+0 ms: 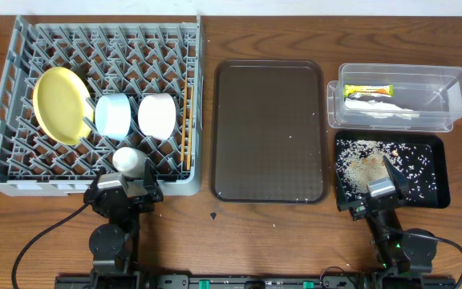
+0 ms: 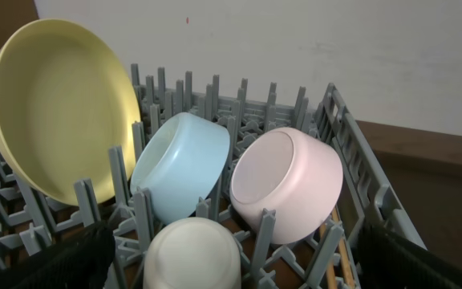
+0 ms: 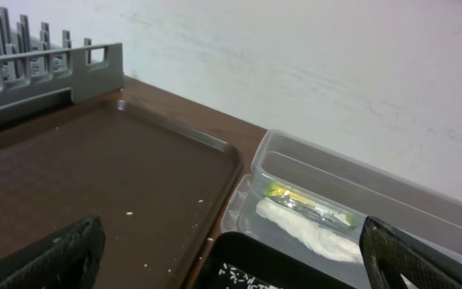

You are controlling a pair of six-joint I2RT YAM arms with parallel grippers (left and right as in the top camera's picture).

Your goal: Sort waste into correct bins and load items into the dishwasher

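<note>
The grey dish rack (image 1: 6,96) holds a yellow plate (image 1: 58,104), a light blue bowl (image 1: 112,115), a pale pink bowl (image 1: 156,115), the chopsticks (image 1: 186,120) and a small cream cup (image 1: 127,160). My left gripper (image 1: 125,186) is open and empty at the rack's front edge, with the cup (image 2: 192,255) between its fingers' line. The clear tub (image 1: 455,92) holds the green-and-yellow wrapper (image 1: 367,91) and white scrap (image 1: 379,110). The black tray (image 1: 435,172) holds rice crumbs (image 1: 366,164). My right gripper (image 1: 382,186) is open and empty over the black tray's front edge.
A dark brown serving tray (image 1: 268,132) lies between the rack and the bins, with a few rice grains on it. Cables run along the table's front edge by both arm bases. A wall stands behind the table.
</note>
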